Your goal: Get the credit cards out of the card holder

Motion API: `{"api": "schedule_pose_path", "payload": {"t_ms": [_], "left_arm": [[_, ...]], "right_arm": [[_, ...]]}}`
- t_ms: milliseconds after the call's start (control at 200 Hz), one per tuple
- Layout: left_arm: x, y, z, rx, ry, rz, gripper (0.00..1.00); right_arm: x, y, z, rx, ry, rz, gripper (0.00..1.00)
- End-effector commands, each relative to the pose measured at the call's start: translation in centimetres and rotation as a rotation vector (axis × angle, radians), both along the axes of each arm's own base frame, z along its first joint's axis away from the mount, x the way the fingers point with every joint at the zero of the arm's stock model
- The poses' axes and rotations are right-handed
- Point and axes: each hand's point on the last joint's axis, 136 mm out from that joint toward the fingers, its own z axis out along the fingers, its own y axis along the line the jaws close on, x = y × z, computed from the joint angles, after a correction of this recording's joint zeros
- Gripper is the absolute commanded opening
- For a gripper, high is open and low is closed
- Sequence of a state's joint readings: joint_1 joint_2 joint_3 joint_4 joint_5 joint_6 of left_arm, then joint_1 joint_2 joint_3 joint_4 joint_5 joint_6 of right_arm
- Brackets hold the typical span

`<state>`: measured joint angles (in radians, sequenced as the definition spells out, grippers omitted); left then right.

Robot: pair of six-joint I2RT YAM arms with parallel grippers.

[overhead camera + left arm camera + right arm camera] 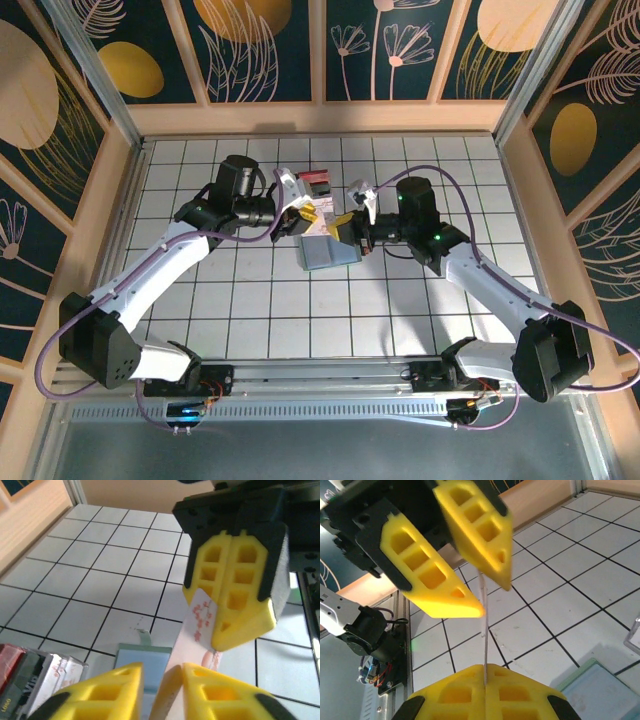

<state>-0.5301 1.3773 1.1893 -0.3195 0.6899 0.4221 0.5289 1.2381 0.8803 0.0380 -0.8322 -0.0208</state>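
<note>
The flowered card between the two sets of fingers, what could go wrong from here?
The right gripper pinches the flowered card by one end only, so it might twist or slip. The left gripper stands open closely around it; closing off-centre could bend it or bump the right gripper.

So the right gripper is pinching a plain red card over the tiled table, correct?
No. The card in the right gripper is white with pink blossoms, not plain red; the left wrist view shows it. It is pinched over the tiled table.
</note>
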Motion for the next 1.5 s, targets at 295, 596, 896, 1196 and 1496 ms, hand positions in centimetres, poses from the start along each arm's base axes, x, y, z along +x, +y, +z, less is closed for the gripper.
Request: {"api": "schedule_pose_path", "payload": {"t_ms": [295, 596, 896, 1196, 1496], "left_arm": [[1.6, -0.1, -1.9, 0.045, -0.041, 0.020, 0.00], [2.4, -1.3, -2.9, 0.071, -0.035, -0.105, 0.00], [5.5, -0.1, -5.0, 0.176, -0.142, -0.066, 0.00], [10.8, 0.7, -9.4, 0.228, -0.228, -0.088, 0.00], [14.3, 0.4, -12.3, 0.269, -0.197, -0.119, 0.00]], "right_arm": [[1.4, -0.1, 1.5, 0.008, -0.037, -0.071, 0.13], [2.5, -0.9, 2.0, 0.018, -0.040, -0.167, 0.34], [5.7, -3.9, 3.0, 0.006, -0.067, -0.430, 0.58], [8.6, -8.4, 3.9, 0.016, -0.047, -0.769, 0.71], [9.1, -9.4, 3.3, 0.002, -0.010, -0.879, 0.77]]}}
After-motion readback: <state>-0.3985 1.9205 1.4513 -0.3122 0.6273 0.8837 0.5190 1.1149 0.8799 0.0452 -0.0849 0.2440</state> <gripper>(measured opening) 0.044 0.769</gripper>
